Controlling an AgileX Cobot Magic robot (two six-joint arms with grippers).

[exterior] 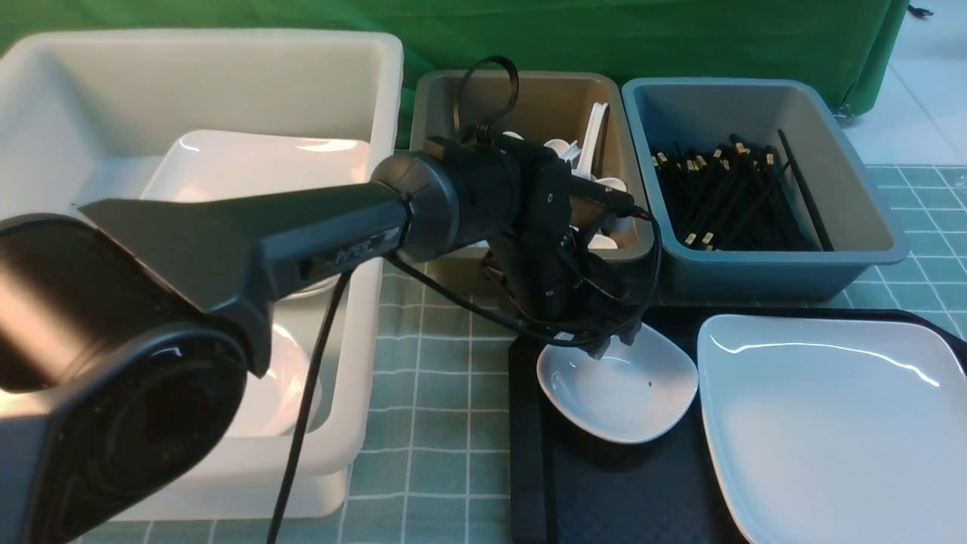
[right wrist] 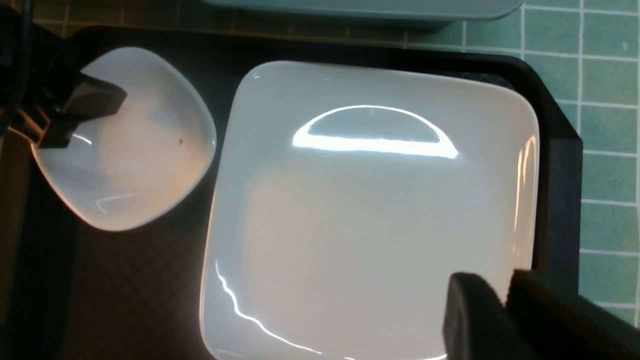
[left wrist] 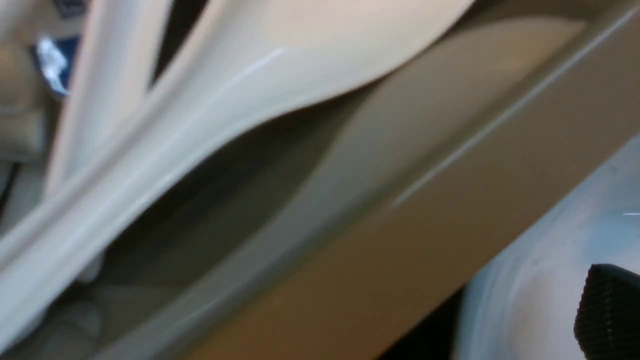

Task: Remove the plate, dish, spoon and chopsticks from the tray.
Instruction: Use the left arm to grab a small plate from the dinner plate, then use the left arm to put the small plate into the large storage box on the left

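Observation:
The black tray [exterior: 529, 453] holds the small white dish [exterior: 627, 393] and, to its right, the large white plate [exterior: 831, 438]. My left gripper [exterior: 616, 340] points down over the dish's far rim, just in front of the tan tub [exterior: 521, 98]. It is open, with only one finger [left wrist: 607, 310] showing at the edge of the left wrist view. A white spoon [left wrist: 200, 115] lies blurred inside that tub. Black chopsticks [exterior: 725, 196] lie in the blue-grey tub. My right gripper [right wrist: 507, 292] hovers partly open over the plate [right wrist: 370, 225] near the tray's rim [right wrist: 557, 165].
A big white tub [exterior: 227, 83] at the left holds another white plate [exterior: 257, 162] and smaller dishes. The blue-grey tub [exterior: 854, 196] stands behind the tray. My left arm stretches across the white tub's right wall. A green checked cloth covers the table.

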